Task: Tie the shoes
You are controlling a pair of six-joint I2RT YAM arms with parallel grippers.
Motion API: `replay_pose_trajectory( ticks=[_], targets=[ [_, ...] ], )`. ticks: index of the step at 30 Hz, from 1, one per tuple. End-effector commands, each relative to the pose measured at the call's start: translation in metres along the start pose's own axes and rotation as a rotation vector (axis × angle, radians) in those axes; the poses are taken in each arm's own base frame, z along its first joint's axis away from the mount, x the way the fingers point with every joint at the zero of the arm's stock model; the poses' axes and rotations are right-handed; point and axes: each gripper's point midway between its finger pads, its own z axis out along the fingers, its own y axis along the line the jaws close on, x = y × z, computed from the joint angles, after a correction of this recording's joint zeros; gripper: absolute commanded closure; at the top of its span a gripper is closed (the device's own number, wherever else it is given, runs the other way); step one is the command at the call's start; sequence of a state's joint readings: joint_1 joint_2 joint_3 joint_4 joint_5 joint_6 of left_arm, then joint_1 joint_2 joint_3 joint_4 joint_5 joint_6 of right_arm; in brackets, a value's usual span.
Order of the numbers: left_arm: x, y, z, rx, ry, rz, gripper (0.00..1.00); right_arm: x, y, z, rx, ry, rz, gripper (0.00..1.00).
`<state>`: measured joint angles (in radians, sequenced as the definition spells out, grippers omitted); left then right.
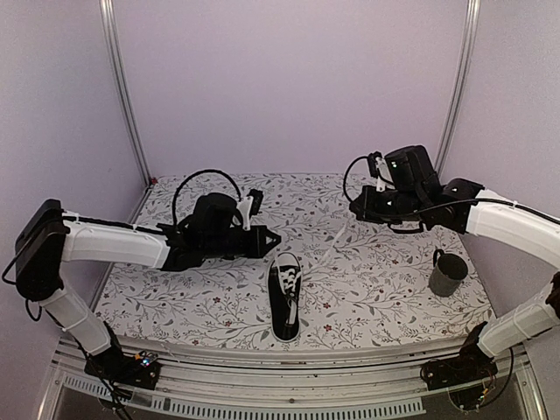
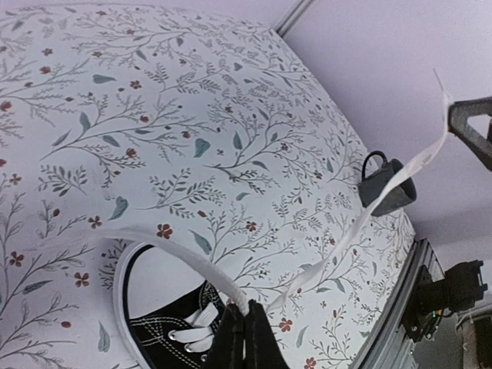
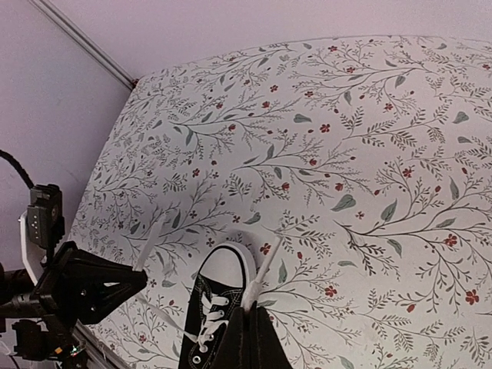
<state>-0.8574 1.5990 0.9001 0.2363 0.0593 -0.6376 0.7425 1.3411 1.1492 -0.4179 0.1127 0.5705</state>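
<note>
A black sneaker [image 1: 285, 306] sits at 6 o'clock on the floral tabletop [image 1: 376, 289], toe toward 12 o'clock, its bow not yet begun. The left gripper [image 1: 273, 238], at 11 o'clock from the sneaker, is clamped on one lace [image 2: 177, 247]. The right gripper [image 1: 357, 210], at 2 o'clock, pinches the other lace [image 1: 331, 251], drawn out in a long line. No crossing, knot or loop shows, so nearly all the tying appears left to do. A mug [image 1: 447, 273] stands at 3 o'clock.
</note>
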Motion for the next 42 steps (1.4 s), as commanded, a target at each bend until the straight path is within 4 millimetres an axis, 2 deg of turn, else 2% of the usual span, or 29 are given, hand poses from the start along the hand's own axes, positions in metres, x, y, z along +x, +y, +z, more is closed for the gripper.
replay_pose_trajectory(
  ticks=[1, 4, 9, 12, 13, 16, 22, 27, 35, 42],
  targets=[
    [0.011, -0.028, 0.004, 0.198, 0.044, 0.082, 1.00, -0.007, 0.045, 0.006, -0.192, -0.003, -0.048, 0.98],
    [0.020, -0.039, 0.006, 0.283, 0.072, 0.091, 1.00, -0.002, 0.060, 0.013, -0.261, 0.014, -0.067, 0.98],
    [0.032, -0.039, 0.018, 0.315, 0.119, 0.103, 1.00, -0.004, 0.084, 0.021, -0.364, 0.020, -0.074, 0.98],
    [0.040, -0.041, 0.026, 0.341, 0.147, 0.106, 1.00, -0.002, 0.089, 0.027, -0.389, 0.026, -0.071, 0.98],
    [0.042, -0.040, 0.029, 0.338, 0.153, 0.103, 1.00, -0.012, 0.097, 0.025, -0.406, 0.008, -0.072, 0.98],
    [0.047, -0.035, 0.036, 0.330, 0.164, 0.100, 1.00, -0.017, 0.105, 0.027, -0.424, 0.007, -0.074, 0.98],
    [0.051, -0.033, 0.043, 0.336, 0.175, 0.097, 1.00, -0.018, 0.110, 0.031, -0.445, 0.010, -0.067, 0.98],
    [0.053, -0.030, 0.047, 0.332, 0.183, 0.095, 0.95, -0.019, 0.113, 0.032, -0.458, 0.011, -0.064, 0.98],
    [0.042, -0.020, 0.048, 0.259, 0.134, 0.107, 0.91, -0.023, 0.116, 0.028, -0.466, 0.005, -0.064, 0.98],
    [0.039, -0.030, 0.047, 0.309, 0.129, 0.129, 0.85, -0.026, 0.118, 0.027, -0.468, -0.001, -0.062, 0.98]
  ],
)
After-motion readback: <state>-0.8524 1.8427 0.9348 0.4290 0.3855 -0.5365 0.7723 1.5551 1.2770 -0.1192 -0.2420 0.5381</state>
